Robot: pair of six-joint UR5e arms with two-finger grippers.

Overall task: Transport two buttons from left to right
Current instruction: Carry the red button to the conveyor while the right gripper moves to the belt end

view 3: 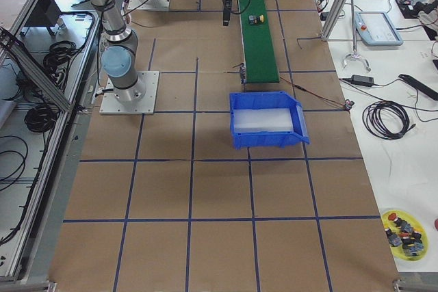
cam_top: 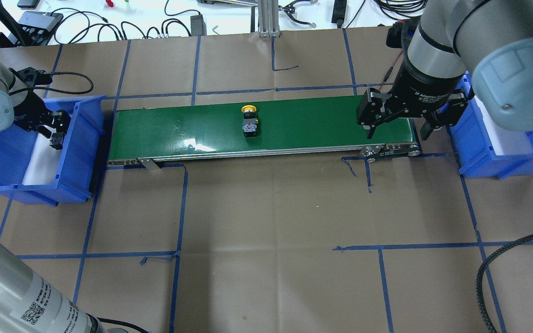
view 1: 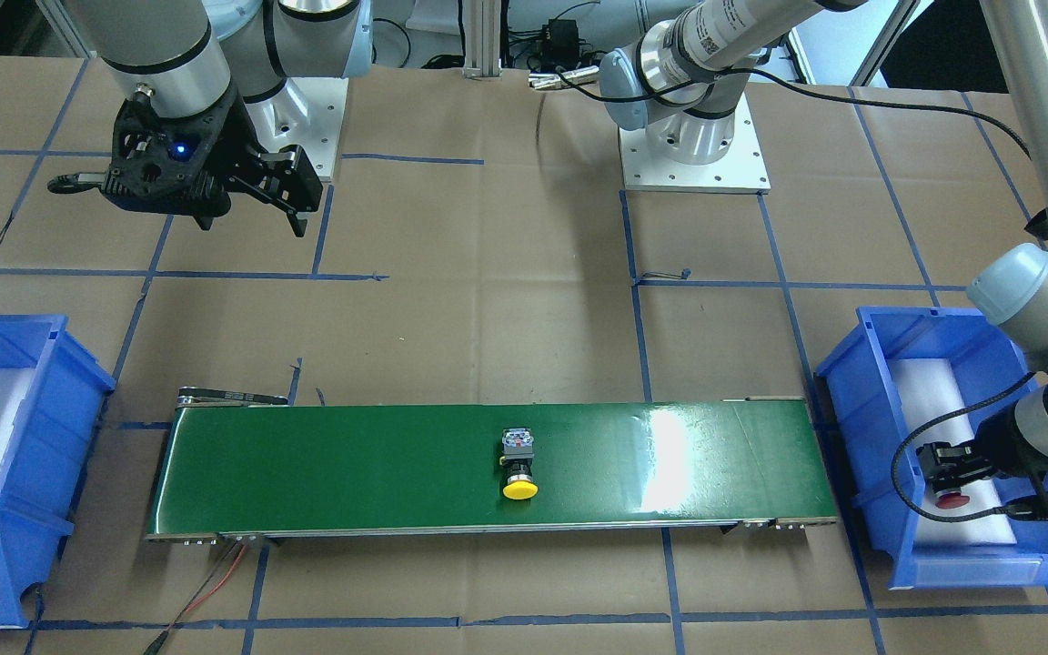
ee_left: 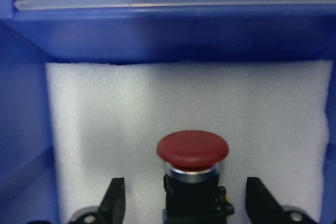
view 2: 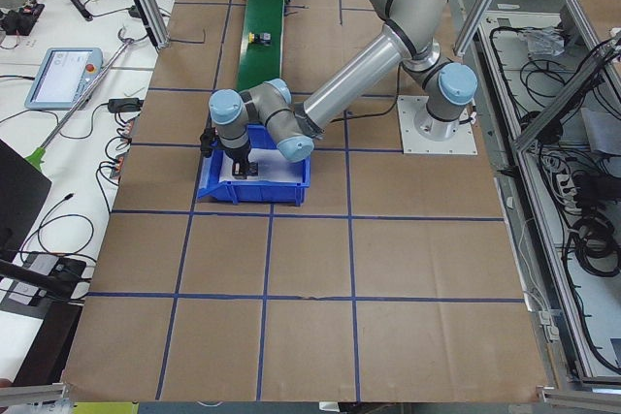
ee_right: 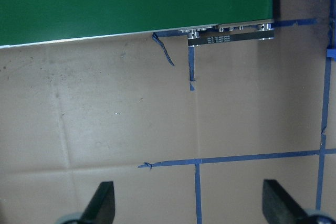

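The red button [ee_left: 192, 153] lies on white foam in the blue bin [view 1: 861, 409] on my left side. My left gripper [ee_left: 185, 183] is open, with one finger on each side of the button's black body and a gap at both sides. The red cap also shows in the front view [view 1: 952, 498]. The yellow button [view 1: 518, 466] lies on its side near the middle of the green conveyor belt [view 1: 351, 464], and it also shows in the overhead view [cam_top: 249, 121]. My right gripper [cam_top: 397, 134] is open and empty, above the table beside the belt's right end.
A second blue bin [cam_top: 479, 152] with white foam stands beyond the belt's right end, holding nothing that shows. Brown paper with blue tape lines covers the table. Red and black wires [view 1: 215, 582] trail from the conveyor's right end.
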